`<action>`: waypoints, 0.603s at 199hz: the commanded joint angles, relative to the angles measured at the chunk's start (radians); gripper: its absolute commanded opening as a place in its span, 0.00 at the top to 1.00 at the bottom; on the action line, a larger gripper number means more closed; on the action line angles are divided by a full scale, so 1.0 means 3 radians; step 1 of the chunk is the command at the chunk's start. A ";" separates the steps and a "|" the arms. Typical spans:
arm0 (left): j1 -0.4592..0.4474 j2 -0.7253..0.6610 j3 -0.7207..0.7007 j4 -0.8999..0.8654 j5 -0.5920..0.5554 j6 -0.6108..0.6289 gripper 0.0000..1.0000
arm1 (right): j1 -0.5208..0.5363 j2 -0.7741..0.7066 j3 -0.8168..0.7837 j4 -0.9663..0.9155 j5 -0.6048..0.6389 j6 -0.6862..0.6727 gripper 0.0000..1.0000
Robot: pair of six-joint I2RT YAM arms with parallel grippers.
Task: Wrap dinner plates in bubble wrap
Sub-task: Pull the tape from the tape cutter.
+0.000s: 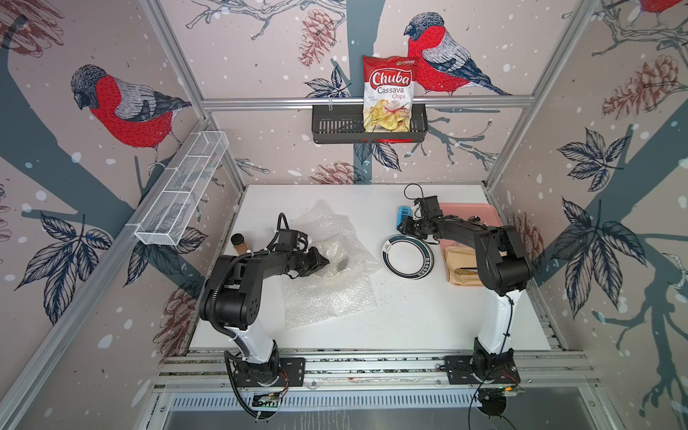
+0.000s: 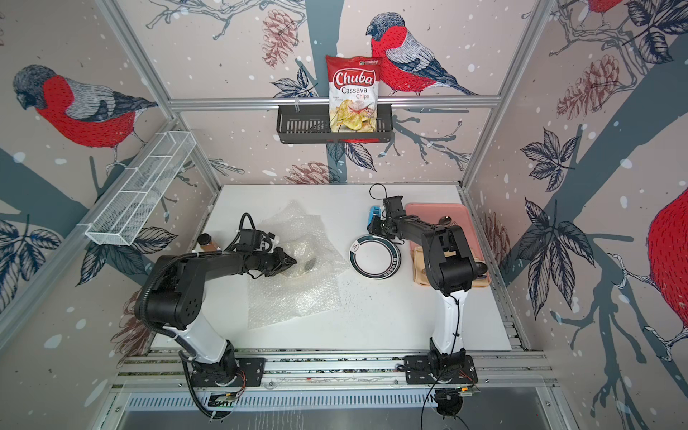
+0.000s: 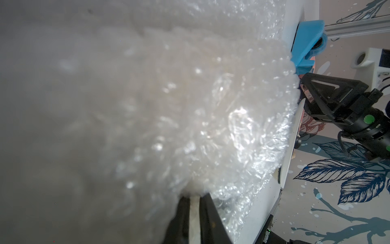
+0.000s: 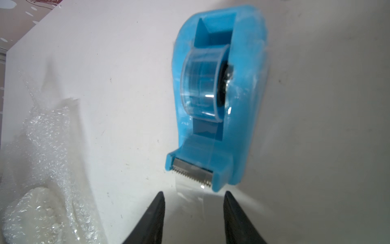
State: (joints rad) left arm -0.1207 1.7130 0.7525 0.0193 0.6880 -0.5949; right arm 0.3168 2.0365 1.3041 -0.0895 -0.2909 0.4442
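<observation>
A sheet of bubble wrap (image 1: 327,290) (image 2: 294,294) lies crumpled at the table's left middle. It is folded over a cream dinner plate (image 1: 337,262) that shows through with a dark mark. My left gripper (image 1: 324,261) (image 3: 194,197) is shut on the bubble wrap (image 3: 190,105) at that plate's near edge. A second, bare dinner plate (image 1: 407,257) (image 2: 374,257) with a dark rim lies flat to the right. My right gripper (image 1: 404,224) (image 4: 193,193) is open just short of a blue tape dispenser (image 4: 213,101). A clear tape end hangs from the cutter between the jaws.
The tape dispenser (image 1: 404,215) stands beside a pink tray (image 1: 473,212) at the back right. A beige pouch (image 1: 459,270) lies under the right arm. A brown bottle (image 1: 238,242) stands at the left edge. A black basket (image 1: 335,128) holds a chips bag (image 1: 389,93); a white wire basket (image 1: 182,190) hangs on the left wall.
</observation>
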 commanded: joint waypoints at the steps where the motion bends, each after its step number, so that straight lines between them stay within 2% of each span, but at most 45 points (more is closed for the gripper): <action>1: -0.0001 0.0045 -0.0006 -0.0264 -0.0258 0.0027 0.86 | 0.0011 0.0049 0.0038 0.0148 -0.0193 0.0077 0.54; 55: -0.0002 0.0072 0.0026 -0.0295 -0.0268 0.0045 0.86 | -0.0010 0.0140 0.0087 0.0201 -0.0258 0.0112 0.56; 120: -0.0002 0.0083 0.0042 -0.0315 -0.0268 0.0052 0.86 | -0.0065 0.0008 -0.0076 0.0296 -0.0263 0.0141 0.62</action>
State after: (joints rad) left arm -0.1207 1.7271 0.7677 0.0124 0.6960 -0.5945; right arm 0.3031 2.0583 1.2961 -0.0097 -0.3763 0.4744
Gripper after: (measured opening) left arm 0.140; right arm 0.386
